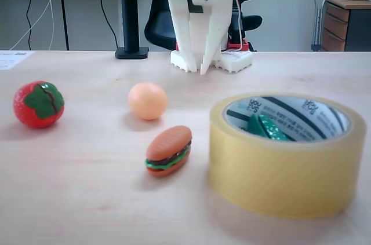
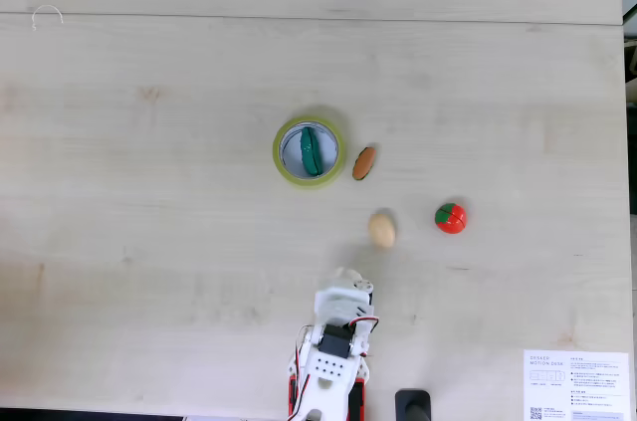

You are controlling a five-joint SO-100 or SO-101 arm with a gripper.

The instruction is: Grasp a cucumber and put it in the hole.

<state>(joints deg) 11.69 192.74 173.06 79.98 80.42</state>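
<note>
1. Small dark-green glossy plastic cucumber [image 2: 310, 150] already down inside the hole [image 1: 301, 119] of the wide yellowish translucent tape roll [image 2: 338, 164], leaning on the white striped core.
2. White two-finger gripper [image 1: 196, 69] well apart, near the arm base, tips close together, holding nothing.
3. Task judged done.
4. Risk: any sweep toward the roll could nudge it, or knock the toy burger [image 2: 364, 163] just beside it.
</note>
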